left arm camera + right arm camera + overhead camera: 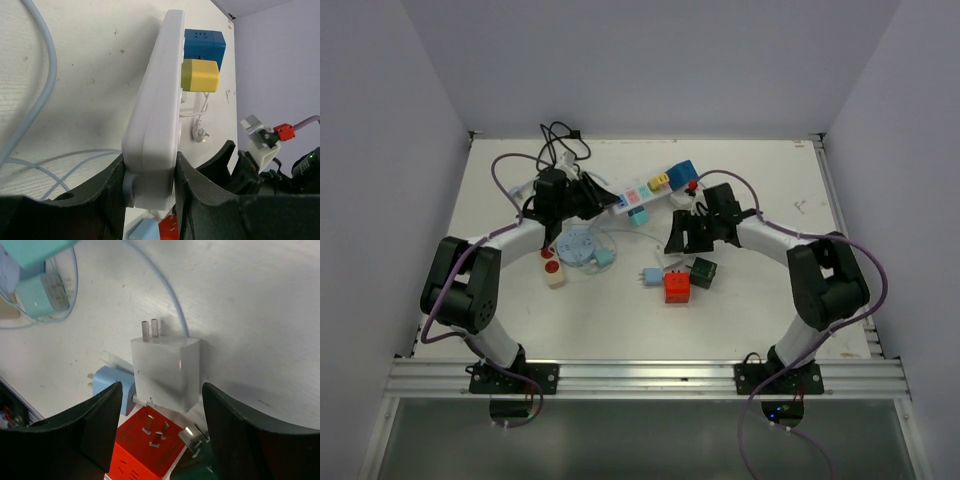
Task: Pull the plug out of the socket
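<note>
The long white plastic power strip (155, 115) has a smooth, slightly glossy shell. The yellow plastic cube adapter (200, 76) and the blue plastic cube adapter (204, 44) are smooth with a soft sheen. The white tabletop (90, 85) is matt, faintly grained like painted wood, and speckled with scuffs. The white plastic block plug (166, 371) is satin-smooth, with two round pins of bare metal. The red plastic cube plug (130, 460) is glossy, with shiny metal prongs. The right gripper's black fingers (100, 425) look like matt, finely textured plastic.
</note>
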Robot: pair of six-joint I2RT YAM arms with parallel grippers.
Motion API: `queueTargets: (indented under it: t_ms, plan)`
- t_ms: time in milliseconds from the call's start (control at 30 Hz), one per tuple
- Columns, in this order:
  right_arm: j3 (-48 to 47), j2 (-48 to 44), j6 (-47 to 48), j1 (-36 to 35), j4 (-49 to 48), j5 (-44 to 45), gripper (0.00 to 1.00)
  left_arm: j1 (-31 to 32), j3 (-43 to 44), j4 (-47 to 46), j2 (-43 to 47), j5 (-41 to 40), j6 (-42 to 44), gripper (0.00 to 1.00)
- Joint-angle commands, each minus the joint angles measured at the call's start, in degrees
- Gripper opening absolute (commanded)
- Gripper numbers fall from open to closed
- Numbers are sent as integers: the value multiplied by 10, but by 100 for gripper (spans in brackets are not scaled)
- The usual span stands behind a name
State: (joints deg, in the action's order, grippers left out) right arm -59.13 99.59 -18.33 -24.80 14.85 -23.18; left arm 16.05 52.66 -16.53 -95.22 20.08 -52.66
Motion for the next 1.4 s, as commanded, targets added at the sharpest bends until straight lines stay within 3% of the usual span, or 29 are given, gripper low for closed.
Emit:
queueTargets:
  t_ms: [0, 167, 300, 700, 1100, 1367]
  plan:
    - [25, -61, -86, 47, -99, -26, 69, -8, 15, 31, 11, -40, 28, 0]
    - [102, -70, -220, 121, -247, -24, 65, -8, 12, 33, 14, -22, 25, 0]
    - [134, -28, -385, 151, -333, -4, 59, -8, 11, 43, 26, -24, 20, 0]
    - [144, 111, -635, 151, -618, 14, 54, -9, -6, 34, 42, 8, 10, 0]
    - [101, 180, -693, 144, -640, 23, 56, -8, -27, 29, 57, 14, 10, 0]
    - [70, 174, -661, 129, -533, 40, 56, -8, -41, 24, 67, 17, 10, 0]
